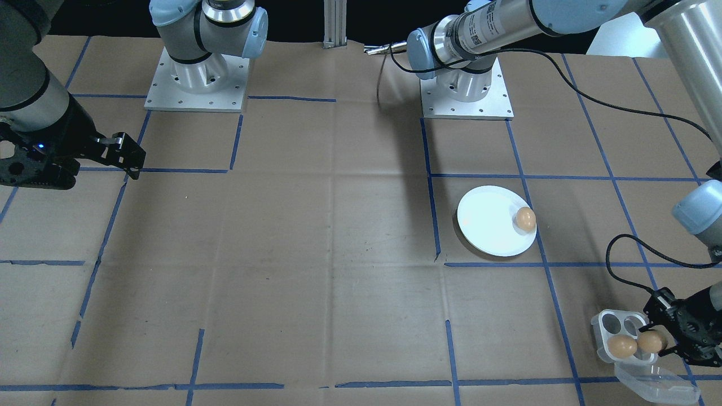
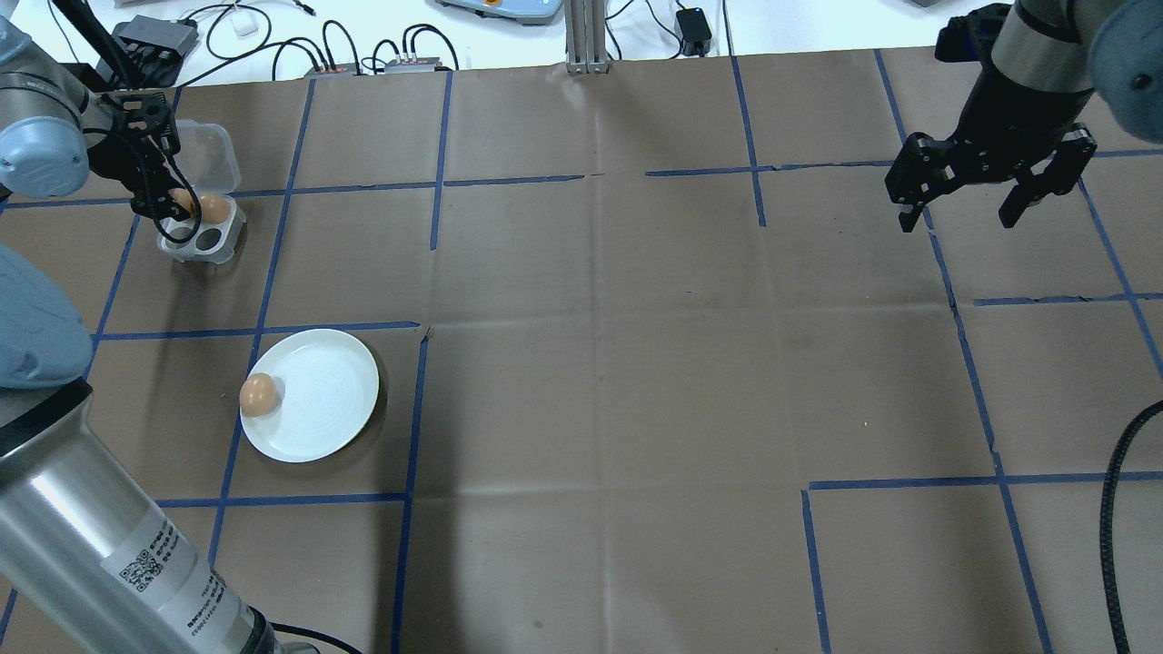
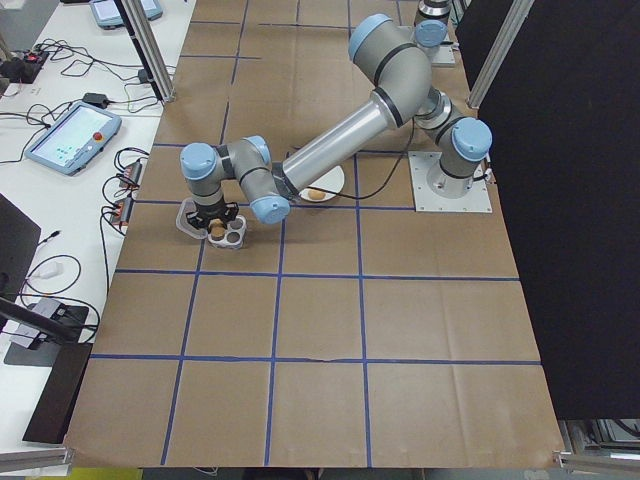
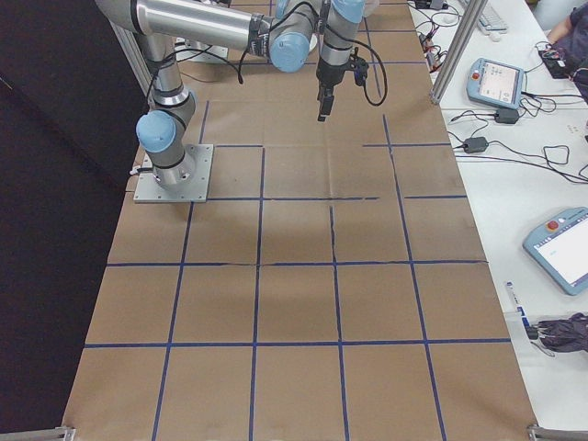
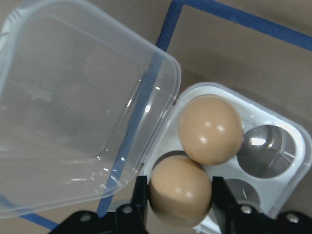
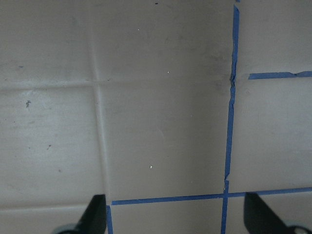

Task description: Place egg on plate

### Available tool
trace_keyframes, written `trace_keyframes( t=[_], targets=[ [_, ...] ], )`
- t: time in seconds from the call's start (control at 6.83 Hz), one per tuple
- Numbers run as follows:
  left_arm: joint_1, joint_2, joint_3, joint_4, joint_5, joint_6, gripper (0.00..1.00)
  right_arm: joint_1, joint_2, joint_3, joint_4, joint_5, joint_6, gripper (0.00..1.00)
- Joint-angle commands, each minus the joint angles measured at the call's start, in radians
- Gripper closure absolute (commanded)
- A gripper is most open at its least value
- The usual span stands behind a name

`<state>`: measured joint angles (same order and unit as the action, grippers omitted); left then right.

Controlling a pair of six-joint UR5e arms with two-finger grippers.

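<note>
The tabletop (image 2: 636, 363) is covered with matte brown paper, creased in soft folds and divided by blue tape lines. The plate (image 2: 318, 400) is round, glossy and white, with a plain shallow rim; one smooth tan egg (image 2: 258, 394) lies on it, close to the edge. Well apart from the plate stands a small egg tray (image 5: 273, 146) of white plastic with four round holes, and its clear hinged lid (image 5: 73, 107) lies open beside it. One egg in the tray (image 5: 210, 129) sits in a hole; two other holes show grey and bare. The left claw (image 5: 179, 195) has its two black fingers closed against a second egg (image 5: 179, 190), over the fourth hole, which is mostly hidden. The fingertips show on either side of that egg. The right claw (image 2: 970, 207) hangs wide open above bare paper, holding nothing.
</note>
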<state>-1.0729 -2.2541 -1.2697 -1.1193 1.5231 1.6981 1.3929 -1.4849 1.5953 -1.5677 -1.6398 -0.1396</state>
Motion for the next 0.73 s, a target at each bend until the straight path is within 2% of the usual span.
trace_keyframes(
  t=[0.0,0.15,0.29,0.59],
  targets=[
    [-0.001,0.088,-0.031,-0.101,0.002,-0.012,1.00,0.000,0.000,0.000,0.000,0.000,0.000,0.00],
    [-0.005,0.150,-0.090,-0.149,-0.003,-0.068,1.00,0.000,0.000,0.000,0.000,0.000,0.000,0.00],
    [-0.018,0.228,-0.191,-0.151,-0.009,-0.171,1.00,0.000,0.000,0.000,0.000,0.000,0.000,0.00],
    [-0.042,0.385,-0.435,-0.134,-0.012,-0.431,1.00,0.000,0.000,0.000,0.000,0.000,0.000,0.00]
  ],
)
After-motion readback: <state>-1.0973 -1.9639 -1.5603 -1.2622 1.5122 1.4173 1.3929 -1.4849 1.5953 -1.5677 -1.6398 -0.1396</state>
